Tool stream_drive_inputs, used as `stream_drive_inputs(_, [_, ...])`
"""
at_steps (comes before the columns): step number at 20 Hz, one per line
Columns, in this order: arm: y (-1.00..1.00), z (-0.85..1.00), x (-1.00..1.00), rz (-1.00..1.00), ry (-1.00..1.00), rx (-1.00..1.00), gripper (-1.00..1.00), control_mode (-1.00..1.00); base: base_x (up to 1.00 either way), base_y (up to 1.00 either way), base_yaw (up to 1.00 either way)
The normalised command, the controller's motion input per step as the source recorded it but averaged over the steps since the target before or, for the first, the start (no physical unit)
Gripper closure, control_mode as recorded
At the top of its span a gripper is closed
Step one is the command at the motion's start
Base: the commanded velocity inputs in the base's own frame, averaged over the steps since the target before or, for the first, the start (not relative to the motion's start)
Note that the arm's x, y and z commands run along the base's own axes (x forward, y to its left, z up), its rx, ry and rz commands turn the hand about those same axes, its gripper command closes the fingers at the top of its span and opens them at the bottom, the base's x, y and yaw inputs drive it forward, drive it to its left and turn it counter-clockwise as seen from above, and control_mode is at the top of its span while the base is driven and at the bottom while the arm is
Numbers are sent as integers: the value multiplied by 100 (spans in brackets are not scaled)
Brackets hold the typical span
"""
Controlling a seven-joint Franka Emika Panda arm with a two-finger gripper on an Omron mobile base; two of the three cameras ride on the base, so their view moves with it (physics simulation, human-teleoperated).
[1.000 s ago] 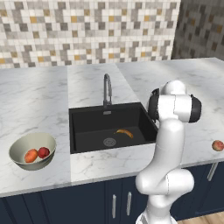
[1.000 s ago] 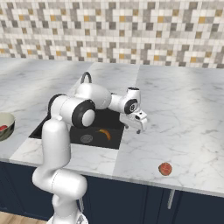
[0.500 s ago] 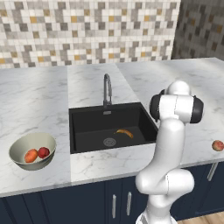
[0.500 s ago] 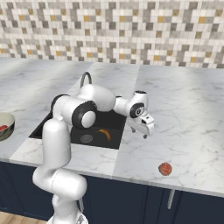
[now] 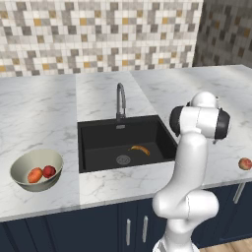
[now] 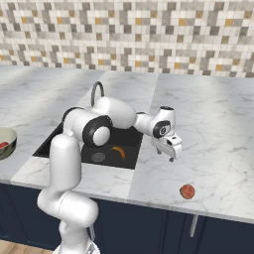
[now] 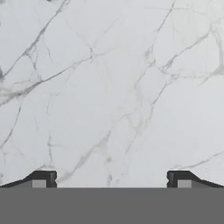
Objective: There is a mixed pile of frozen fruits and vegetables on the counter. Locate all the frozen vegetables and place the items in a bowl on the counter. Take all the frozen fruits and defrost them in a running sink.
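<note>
The apple [image 6: 187, 191] sits alone on the counter [image 6: 213, 129] near its front edge, bare marble all round it. Above, the gripper [image 6: 171, 152] hovers with fingers spread wide, empty, just right of the sink [image 6: 59, 141]. The banana [image 6: 118, 152] lies by the drain; the bowl [image 5: 22, 165] holds two rounded vegetables, one orange-red and one dark red.
</note>
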Motion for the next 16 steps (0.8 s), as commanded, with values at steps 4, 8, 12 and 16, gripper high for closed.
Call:
stream_drive_inputs(4, [-30, -2, -14, -10, 0, -3, -100, -100, 0, 0, 0])
stream_drive_inputs(8, [-35, 8, -14, -9, 0, 0, -100, -100, 0, 0, 0])
stream_drive_inputs(12, [-31, 8, -21, -8, 0, 1, -100, -100, 0, 0, 0])
stream_drive_inputs(16, [-27, 3, -25, -8, 2, 1, -100, -100, 0, 0, 0])
